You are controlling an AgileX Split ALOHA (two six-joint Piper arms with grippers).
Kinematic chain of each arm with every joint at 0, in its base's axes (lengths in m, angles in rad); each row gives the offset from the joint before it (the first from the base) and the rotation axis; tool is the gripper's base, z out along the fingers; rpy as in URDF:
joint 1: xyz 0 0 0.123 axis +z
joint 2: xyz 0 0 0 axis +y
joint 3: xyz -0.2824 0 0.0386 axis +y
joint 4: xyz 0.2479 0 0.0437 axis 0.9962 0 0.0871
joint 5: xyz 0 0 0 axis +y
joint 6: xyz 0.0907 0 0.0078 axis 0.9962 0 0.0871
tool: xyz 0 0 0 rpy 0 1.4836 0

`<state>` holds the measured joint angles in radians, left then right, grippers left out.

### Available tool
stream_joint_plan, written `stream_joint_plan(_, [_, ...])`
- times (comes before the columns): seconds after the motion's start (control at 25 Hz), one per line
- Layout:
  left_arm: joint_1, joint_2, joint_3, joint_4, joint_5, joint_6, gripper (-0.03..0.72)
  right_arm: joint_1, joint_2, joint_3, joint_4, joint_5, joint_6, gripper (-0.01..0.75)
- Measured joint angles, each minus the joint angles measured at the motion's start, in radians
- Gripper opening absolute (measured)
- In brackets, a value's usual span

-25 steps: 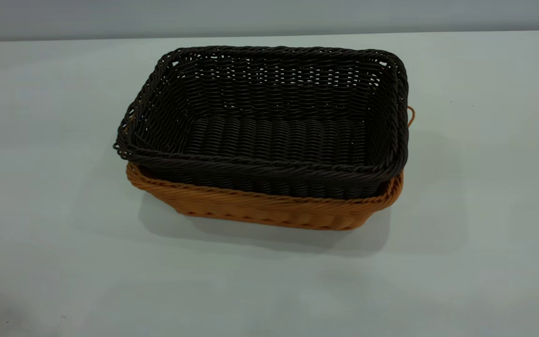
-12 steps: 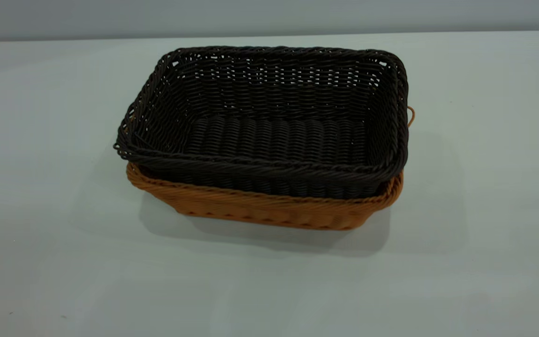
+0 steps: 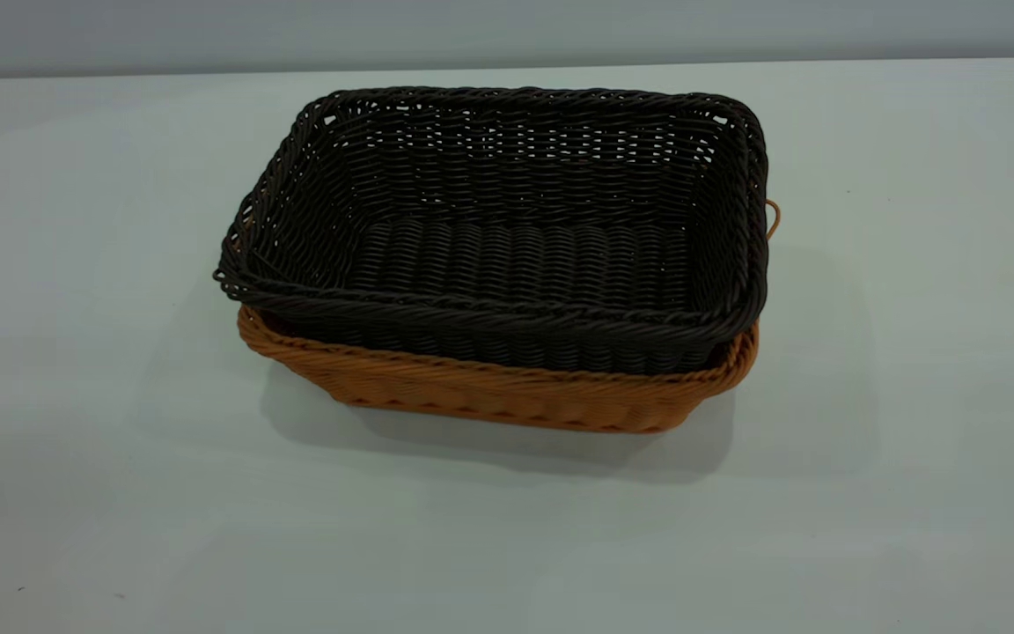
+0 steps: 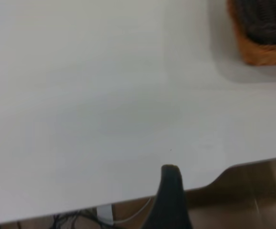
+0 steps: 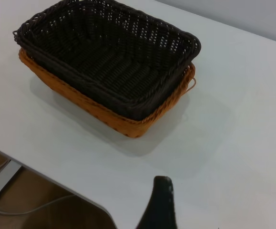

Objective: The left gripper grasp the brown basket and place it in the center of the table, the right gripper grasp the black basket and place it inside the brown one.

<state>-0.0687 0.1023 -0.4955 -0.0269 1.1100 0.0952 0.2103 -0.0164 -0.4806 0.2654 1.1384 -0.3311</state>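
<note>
Very dark brown-black rectangular woven wicker basket (image 3: 507, 220) sits nested inside the shallow orange-tan rectangular wicker basket (image 3: 507, 396), the pair near the middle of the plain pale grey-white worktop (image 3: 76, 396) in the exterior view, slightly toward 12 o'clock. Dark rim rides above the tan rim all round, not flush; my read is the walls taper and wedge before the bases meet, so it perches. Slight skew too: the dark rim overhangs at 9 o'clock, while the tan rim shows along the 6 o'clock side. Tan basket's small loop (image 3: 773, 218) pokes out at 3 o'clock. By how things lie, both placements look done. No arm appears in the exterior view; nothing touches either basket. Left gripper (image 4: 170, 198) shows in its wrist view only as one dark blurred piece over the worktop edge, well apart from the baskets, with just a corner of both cut off at the frame border. Right gripper (image 5: 160, 202) likewise shows one dark piece, near the worktop edge, baskets well apart. Jaws on both: cannot tell whether apart or together, only a single sliver of each is in frame. Hidden: the tan basket's interior and far wall, and whether the dark base bottoms out.
</note>
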Motion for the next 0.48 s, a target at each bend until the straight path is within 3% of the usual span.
stream_joint_plan(0.48, [0.000, 0.000, 0.008, 0.027, -0.003, -0.077, 0.572, 0.000, 0.000, 0.000, 0.001, 0.000, 0.004, 0.590])
